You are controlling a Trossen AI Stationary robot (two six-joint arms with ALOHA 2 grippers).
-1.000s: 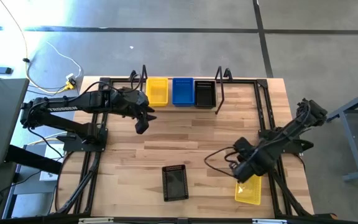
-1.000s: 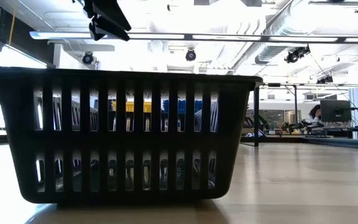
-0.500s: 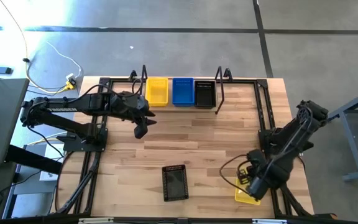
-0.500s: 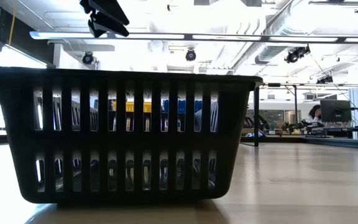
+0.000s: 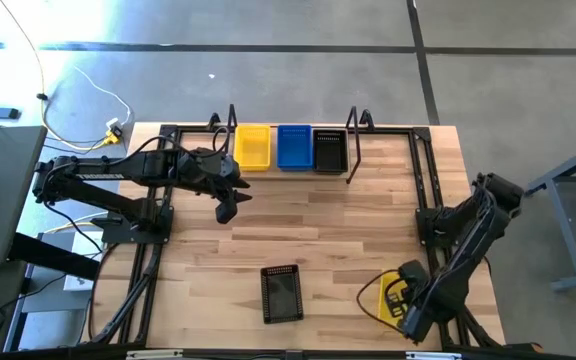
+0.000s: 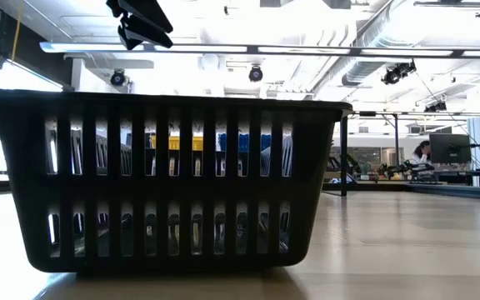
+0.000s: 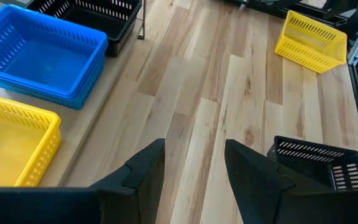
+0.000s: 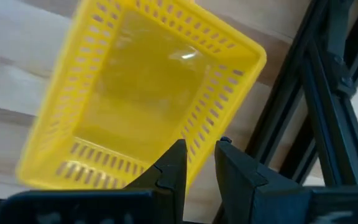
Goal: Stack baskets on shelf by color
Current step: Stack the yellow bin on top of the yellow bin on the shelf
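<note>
On the shelf [image 5: 353, 150] at the far edge stand yellow [image 5: 253, 147], blue [image 5: 294, 146] and black [image 5: 329, 150] baskets. A lone black basket [image 5: 281, 293] rests on its bottom near the front edge. A lone yellow basket [image 8: 142, 93] lies on the table at the near right. My right gripper [image 8: 199, 152] hangs open, pointing down, above that basket's long wall [image 8: 219, 118] on the table's right side. My left gripper [image 7: 194, 174] is open and holds nothing. It hovers in front of the shelf's yellow basket [image 7: 11, 137].
Black frame tubes [image 8: 316, 112] run along the table's right edge, close beside the yellow basket and my right gripper. Bare wood [image 5: 318, 220] lies between the shelf and the two loose baskets. In the low view the black basket [image 6: 161, 179] fills most of the picture.
My right gripper has gone toward the table's near edge and down. It has rolled about its pointing line and now stands over the lone yellow basket. The basket has kept its place.
</note>
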